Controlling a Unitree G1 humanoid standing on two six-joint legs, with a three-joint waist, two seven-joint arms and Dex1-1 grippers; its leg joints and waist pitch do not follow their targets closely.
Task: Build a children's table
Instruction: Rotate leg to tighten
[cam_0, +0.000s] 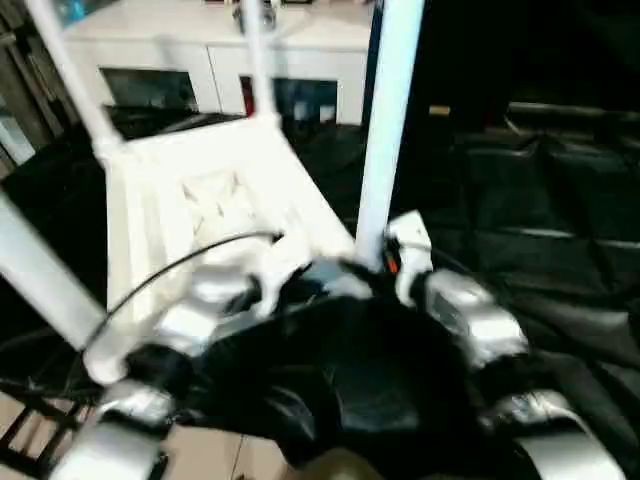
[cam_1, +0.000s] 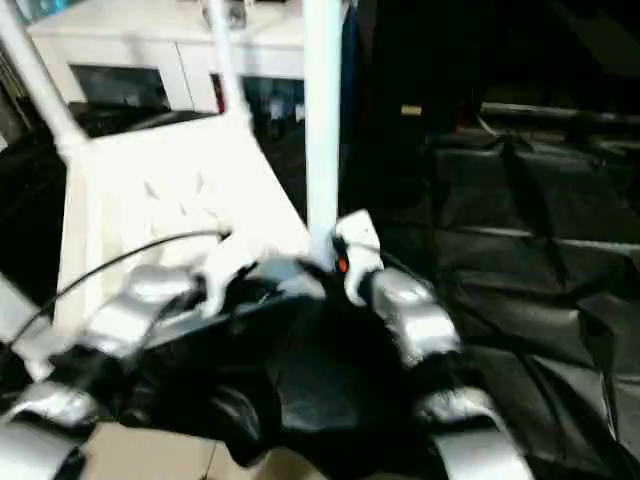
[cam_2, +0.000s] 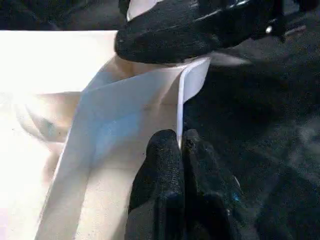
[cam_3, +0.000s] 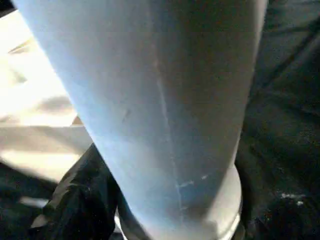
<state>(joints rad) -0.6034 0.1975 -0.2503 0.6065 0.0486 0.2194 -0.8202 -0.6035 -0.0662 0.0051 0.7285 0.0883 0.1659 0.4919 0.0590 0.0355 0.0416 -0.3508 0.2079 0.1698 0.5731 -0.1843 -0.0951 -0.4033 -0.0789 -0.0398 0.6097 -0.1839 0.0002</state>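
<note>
Upturned tabletop (cam_0: 215, 205) lying ribbed side up on black sheeting (cam_0: 540, 200), before a white cabinet (cam_0: 210, 60), with legs standing up from its corners: far-left leg (cam_0: 75, 80), far leg (cam_0: 258, 60), near-left leg (cam_0: 40, 280) and near-right leg (cam_0: 388, 130). Right hand (cam_0: 385, 262) set around the foot of the near-right leg, fingers apart on either side of the tube, one black finger (cam_3: 82, 200) beside its socket. Left hand (cam_2: 179, 150) pinched shut on the thin upright rim of the tabletop near that same corner.
</note>
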